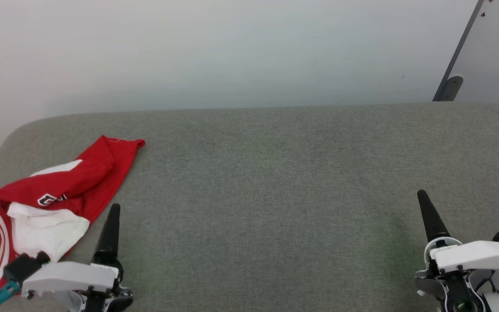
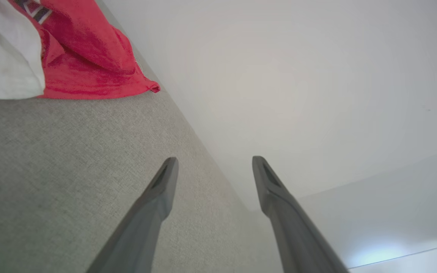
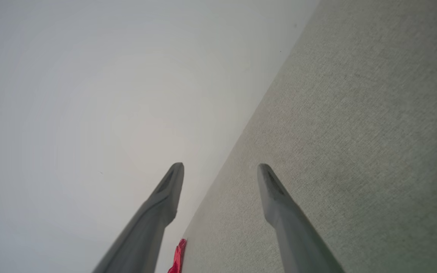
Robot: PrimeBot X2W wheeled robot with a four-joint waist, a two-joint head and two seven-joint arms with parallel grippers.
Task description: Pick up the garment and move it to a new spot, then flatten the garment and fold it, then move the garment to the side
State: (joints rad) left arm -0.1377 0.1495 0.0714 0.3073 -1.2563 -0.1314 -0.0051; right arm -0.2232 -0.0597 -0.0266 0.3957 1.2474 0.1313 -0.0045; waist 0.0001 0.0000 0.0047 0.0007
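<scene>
Left gripper (image 2: 214, 168) sits nearest the camera, its two dark fingers spread wide with nothing between them. In the head view its one visible finger (image 1: 110, 232) points away from the robot, just to the right of the garment (image 1: 54, 195). A narrow strip of grey cloth separates the two, so they do not touch. In the left wrist view the garment fills the upper left corner, well clear of both fingertips.

Far to the right of the garment, near the opposite side of the surface, the right gripper (image 3: 220, 172) is also at the near edge. Its fingers are likewise parted and empty. In the right wrist view a small scrap of red shows at the bottom, low between them and far off.

The garment is a crumpled heap on the grey fabric-covered table (image 1: 275, 173), close to the table's rounded left corner. Its near part is a bunched white sleeve beside red-and-white stripe trim. Behind that is red cloth with a bit of black, white-outlined print. One red corner stretches away from the robot and to the right, ending in a hem.

Beyond the garment the table runs to its far edge, with a plain pale wall (image 1: 232, 52) behind it. Far to the right of the garment, a dark-framed panel (image 1: 459, 52) leans at an angle.
</scene>
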